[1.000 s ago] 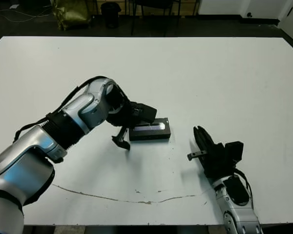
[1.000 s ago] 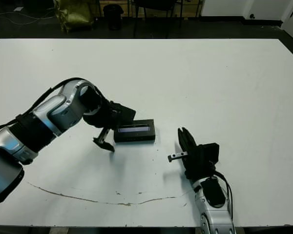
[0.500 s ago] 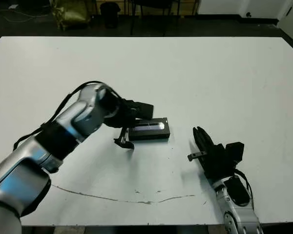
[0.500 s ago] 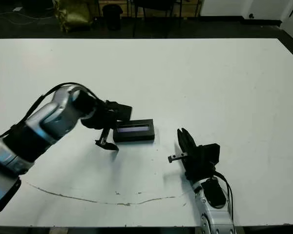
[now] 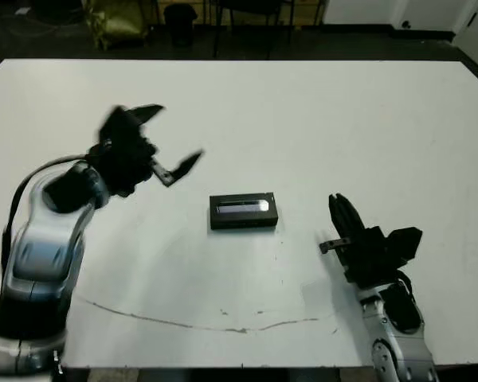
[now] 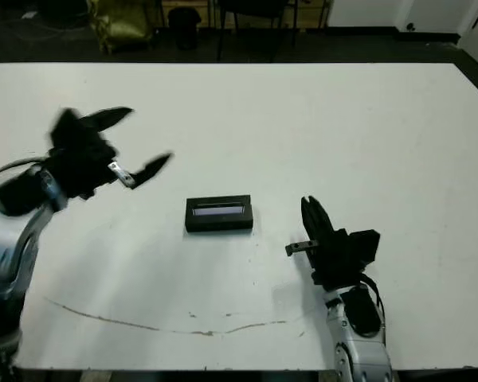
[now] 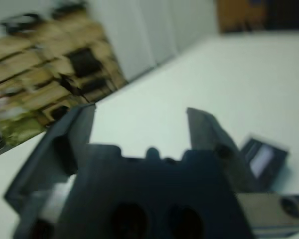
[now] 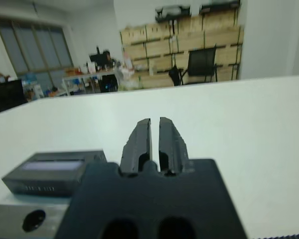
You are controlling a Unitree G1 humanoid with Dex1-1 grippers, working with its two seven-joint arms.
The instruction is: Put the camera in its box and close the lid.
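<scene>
Lid sits closed on the box near the middle of my white counter, silvery strip facing up; I cannot see the camera. My left hand is raised above the counter, well to the left of the box, its two black fingers spread wide and gripping nothing. My right hand is low at the near right, beside the box but apart from it, fingers pressed together with only a thin slit between them and nothing held. A thin dark crack runs along the near edge of the counter.
</scene>
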